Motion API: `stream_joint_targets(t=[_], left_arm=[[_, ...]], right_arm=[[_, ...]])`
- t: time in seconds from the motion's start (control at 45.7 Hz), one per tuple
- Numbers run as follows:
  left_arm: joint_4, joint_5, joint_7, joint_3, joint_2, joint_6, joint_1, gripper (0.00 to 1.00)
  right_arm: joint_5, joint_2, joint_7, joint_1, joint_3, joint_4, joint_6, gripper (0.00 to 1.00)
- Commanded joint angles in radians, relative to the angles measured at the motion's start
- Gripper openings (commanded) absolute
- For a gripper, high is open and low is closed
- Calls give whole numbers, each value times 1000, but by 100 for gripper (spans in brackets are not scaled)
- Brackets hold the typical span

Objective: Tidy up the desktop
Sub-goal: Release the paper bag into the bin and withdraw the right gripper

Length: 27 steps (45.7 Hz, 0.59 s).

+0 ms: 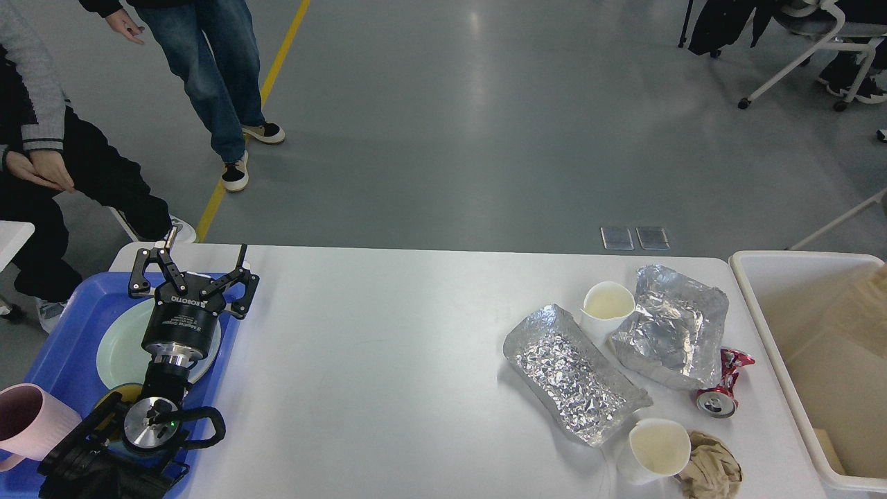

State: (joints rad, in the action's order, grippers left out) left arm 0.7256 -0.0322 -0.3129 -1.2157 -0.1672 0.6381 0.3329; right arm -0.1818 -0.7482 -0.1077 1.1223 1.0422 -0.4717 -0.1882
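The white desktop (374, 360) carries litter on its right side: two crumpled foil trays (572, 374) (672, 326), two paper cups (608, 303) (658, 447), a crushed red can (721, 388) and a brown paper wad (714, 468). My left gripper (204, 258) hangs open and empty over the blue tray (69, 346) at the table's left end, above a pale green plate (121, 350). My right gripper is out of view. A tan paper edge (879, 281) shows over the cream bin (759, 319) at the right border.
A pink mug (28, 419) stands at the tray's near left corner. A scrap of cardboard (828, 447) lies in the bin. Two people (208, 69) stand and sit beyond the table's left end. Office chairs are at the far right.
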Motion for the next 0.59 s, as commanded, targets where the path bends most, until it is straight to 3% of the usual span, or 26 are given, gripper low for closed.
stream_joint_targets(t=[0.0, 0.197, 0.569], left_arm=[[0, 0, 0, 1, 0, 0, 0, 96], [0, 0, 0, 1, 0, 0, 0, 96], [0, 0, 0, 1, 0, 0, 0, 96]], right_arm=[[-2, 108, -1, -261, -116, 148, 170, 0], [-15, 297, -13, -489, -136, 318, 354, 0], [-15, 374, -15, -573, -139, 338, 412, 0]])
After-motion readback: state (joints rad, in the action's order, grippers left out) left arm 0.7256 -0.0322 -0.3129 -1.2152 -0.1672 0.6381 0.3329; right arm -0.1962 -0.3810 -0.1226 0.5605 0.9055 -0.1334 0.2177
